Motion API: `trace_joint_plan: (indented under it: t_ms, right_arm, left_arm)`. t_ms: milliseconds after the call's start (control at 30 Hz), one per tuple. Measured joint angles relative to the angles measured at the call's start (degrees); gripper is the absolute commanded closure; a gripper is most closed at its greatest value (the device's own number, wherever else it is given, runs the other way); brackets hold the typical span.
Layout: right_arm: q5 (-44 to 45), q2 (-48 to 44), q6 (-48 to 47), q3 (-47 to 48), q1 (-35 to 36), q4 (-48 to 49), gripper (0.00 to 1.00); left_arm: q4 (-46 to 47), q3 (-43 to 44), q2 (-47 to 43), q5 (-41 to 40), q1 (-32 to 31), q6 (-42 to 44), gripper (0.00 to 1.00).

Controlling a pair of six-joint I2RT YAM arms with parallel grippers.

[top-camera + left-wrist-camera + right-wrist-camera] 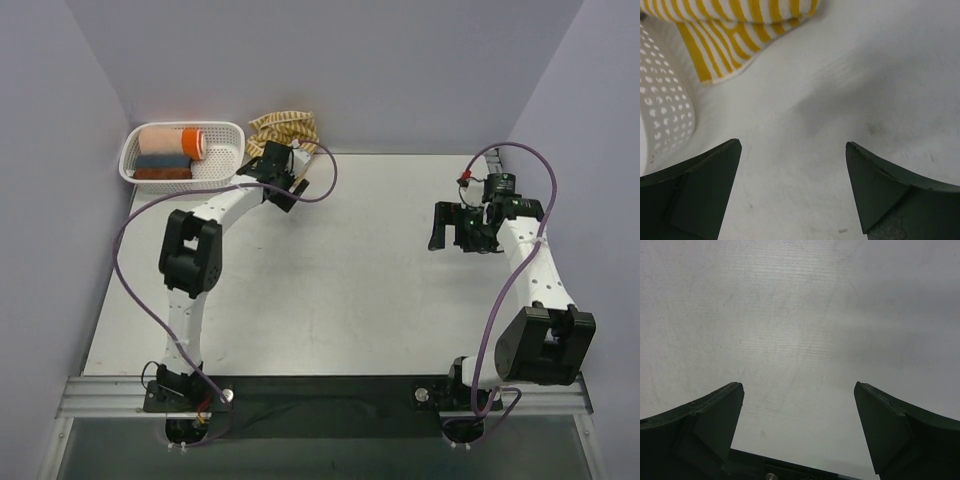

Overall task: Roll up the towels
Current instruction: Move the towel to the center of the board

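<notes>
The yellow-and-white striped towel (285,128) lies crumpled at the back of the table, just right of the basket. In the left wrist view it (735,30) fills the top left, a short way ahead of the fingers. My left gripper (268,160) (792,150) is open and empty just in front of the towel, above bare table. My right gripper (440,226) (799,390) is open and empty over bare table at the right, far from the towel.
A white perforated basket (225,160) at the back left holds a peach-and-orange roll (172,141), a grey-blue roll (163,160) and a reddish-brown roll (162,173). Its wall (662,115) is close to my left finger. Walls enclose the table.
</notes>
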Motion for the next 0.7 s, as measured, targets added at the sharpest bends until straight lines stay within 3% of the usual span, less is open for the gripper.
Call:
trace_joint_plan:
  t_ms: [200, 433, 567, 667, 700]
  right_arm:
    - [1.51, 1.66, -0.96, 0.5, 0.0, -1.16, 0.0]
    - [2.97, 2.91, -1.44, 0.52, 0.0, -1.79, 0.0]
    - [3.28, 3.56, -1.57, 0.55, 0.0, -1.88, 0.0]
    - [3.39, 3.74, -1.57, 0.57, 0.04, -1.95, 0.0]
    - [3.41, 3.74, -1.6, 0.57, 0.04, -1.95, 0.0]
  left_arm:
    - [2.84, 14.34, 13.46, -3.3, -0.59, 2.73, 0.03]
    - [10.71, 17.31, 19.74, -6.58, -0.66, 7.15, 0.03]
    - [12.98, 23.19, 23.85, -9.27, -0.63, 9.68, 0.03]
    - [13.4, 27.89, 27.19, -10.58, -0.48, 11.52, 0.08]
    - [13.2, 29.31, 28.28, -10.71, -0.42, 11.78, 0.15]
